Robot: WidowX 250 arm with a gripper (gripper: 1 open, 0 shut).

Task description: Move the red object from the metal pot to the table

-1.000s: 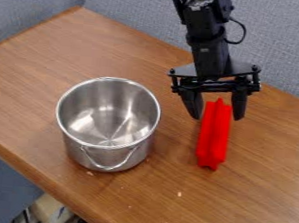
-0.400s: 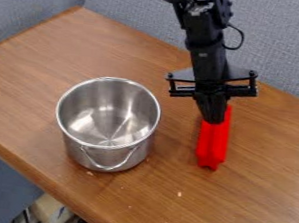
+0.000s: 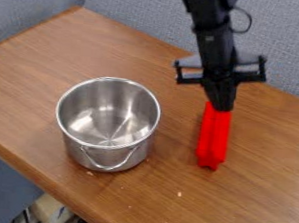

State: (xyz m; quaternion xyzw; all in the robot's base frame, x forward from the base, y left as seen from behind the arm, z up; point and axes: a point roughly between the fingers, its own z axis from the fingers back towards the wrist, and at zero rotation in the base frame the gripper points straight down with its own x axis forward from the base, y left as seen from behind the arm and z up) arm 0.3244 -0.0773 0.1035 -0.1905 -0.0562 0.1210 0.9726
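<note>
The red object [image 3: 213, 138] lies flat on the table [image 3: 51, 58], to the right of the metal pot [image 3: 108, 147] and outside it. The pot stands upright and looks empty, its small handle facing the front edge. My gripper [image 3: 221, 103] hangs over the far end of the red block, pointing steeply down. Its fingers are shut together, and their tips hide the block's far tip. The block rests on the wood and does not look lifted.
The table's front edge runs diagonally close below the pot. A grey-blue wall stands behind the table. Bare wood lies left of the pot and right of the block.
The jaws, spread wide around the block's far end a second ago, have shut. The gripper has risen a little. The red block has stayed where it lay.
</note>
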